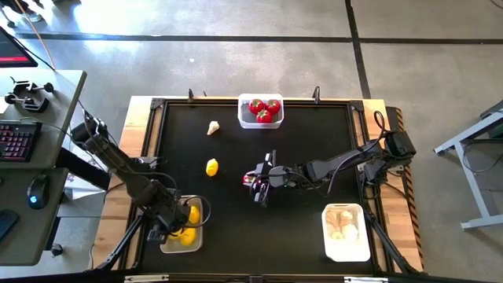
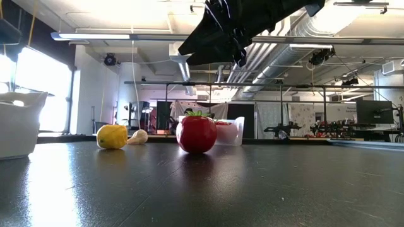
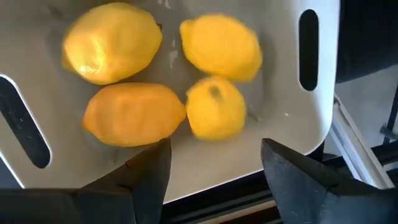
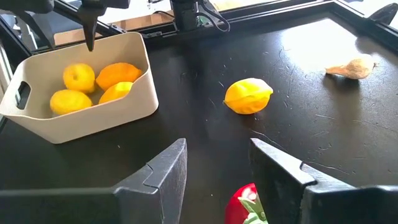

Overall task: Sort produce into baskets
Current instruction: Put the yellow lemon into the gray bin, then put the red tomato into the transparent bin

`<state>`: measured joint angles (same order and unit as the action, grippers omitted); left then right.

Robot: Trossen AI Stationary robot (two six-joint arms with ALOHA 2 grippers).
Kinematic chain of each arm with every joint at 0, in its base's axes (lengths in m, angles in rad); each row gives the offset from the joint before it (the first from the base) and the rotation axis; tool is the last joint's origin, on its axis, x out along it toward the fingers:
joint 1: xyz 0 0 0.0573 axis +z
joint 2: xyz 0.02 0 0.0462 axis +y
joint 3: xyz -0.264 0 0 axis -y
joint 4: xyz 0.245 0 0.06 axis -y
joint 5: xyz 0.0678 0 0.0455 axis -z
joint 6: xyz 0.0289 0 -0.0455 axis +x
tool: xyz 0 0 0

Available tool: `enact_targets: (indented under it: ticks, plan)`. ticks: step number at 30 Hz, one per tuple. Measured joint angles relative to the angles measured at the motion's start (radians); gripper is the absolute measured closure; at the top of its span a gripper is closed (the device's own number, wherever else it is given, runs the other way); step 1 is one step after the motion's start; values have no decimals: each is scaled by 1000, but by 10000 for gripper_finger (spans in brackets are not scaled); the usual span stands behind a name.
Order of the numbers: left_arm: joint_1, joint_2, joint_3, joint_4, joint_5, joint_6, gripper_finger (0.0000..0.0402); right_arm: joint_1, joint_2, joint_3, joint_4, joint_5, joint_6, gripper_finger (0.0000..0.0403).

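Your right gripper (image 4: 214,180), jaws apart, hovers over the tomato (image 1: 250,181) at table centre. Descend off-centre and it may roll toward 9 o'clock. Left gripper (image 3: 214,165), jaws apart, waits above the lemon basket (image 1: 167,242).

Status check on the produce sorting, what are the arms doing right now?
Right tool open, above the loose tomato. Left tool open, over the lemon basket. One lemon and one garlic bulb unsorted on the mat. Nothing in the way.

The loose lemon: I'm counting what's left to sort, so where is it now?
In the high view the loose lemon lies on the mat left of centre, between the garlic behind it and the lemon basket in front, left of the right gripper.
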<state>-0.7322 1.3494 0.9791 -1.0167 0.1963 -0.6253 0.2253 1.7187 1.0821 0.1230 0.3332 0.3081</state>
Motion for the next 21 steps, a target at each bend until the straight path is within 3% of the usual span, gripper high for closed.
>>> enact_targets:
  ticks: [8, 15, 21]
  plan:
    - [2, -6, 0, 1, -82, 131, 188, 0, 0, 0, -24, 0, 4, 240]
    - [79, -6, 0, 87, -127, 298, 258, 26, 0, 0, -138, 109, 4, 233]
    - [178, -7, 0, 206, -120, 468, 324, 53, 0, -1, -180, 161, 6, 185]
